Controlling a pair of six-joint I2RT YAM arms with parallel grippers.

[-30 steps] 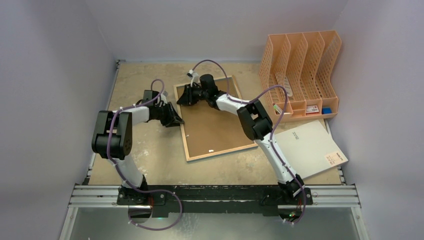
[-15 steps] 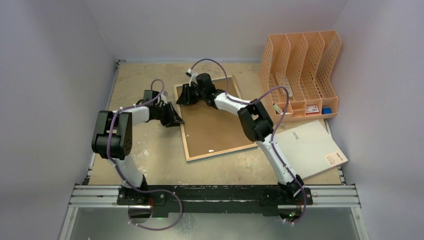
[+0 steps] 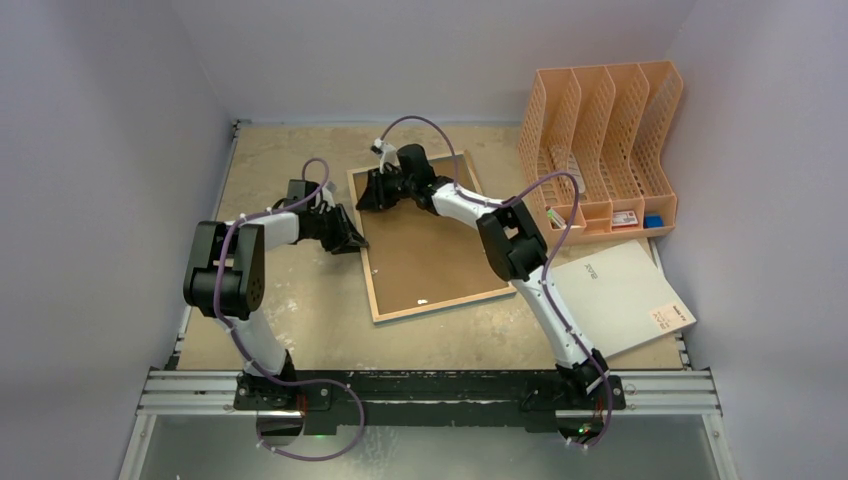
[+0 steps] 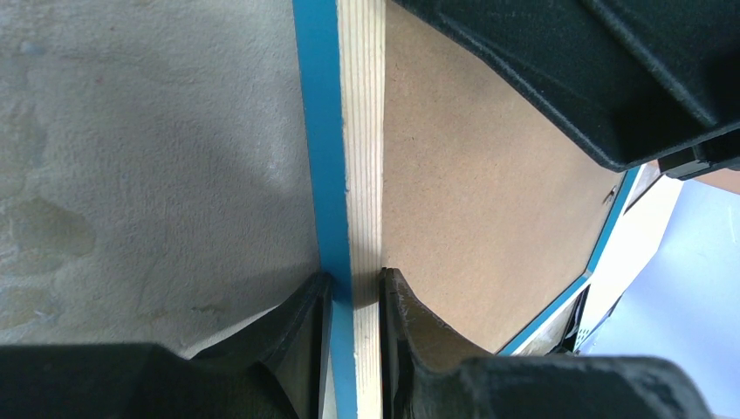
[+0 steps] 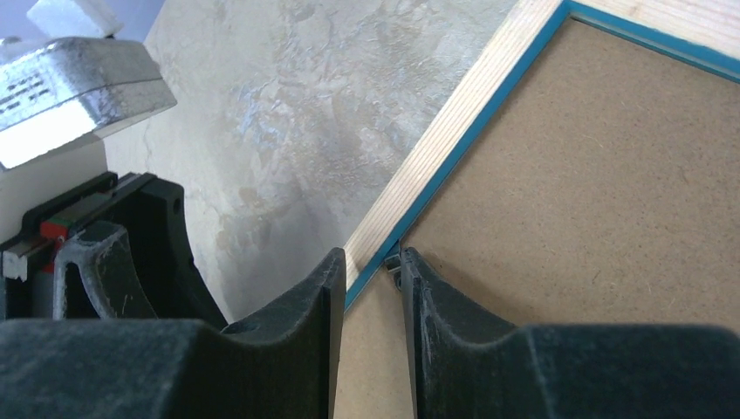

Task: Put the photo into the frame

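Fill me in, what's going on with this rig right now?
A thin rectangular picture frame, with pale wood rails and a cyan-blue edge, lies face down on the table with a plain brown backing board set in it. The left gripper is clamped on the frame's left rail. The right gripper is over the backing board, beside the left rail near the far left corner; whether it grips is unclear. No photo is visible.

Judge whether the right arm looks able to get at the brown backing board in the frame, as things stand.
Probably yes. The right gripper is right over the backing board, whose brown surface lies bare; the left gripper clamps a rail of the frame, clear of it.
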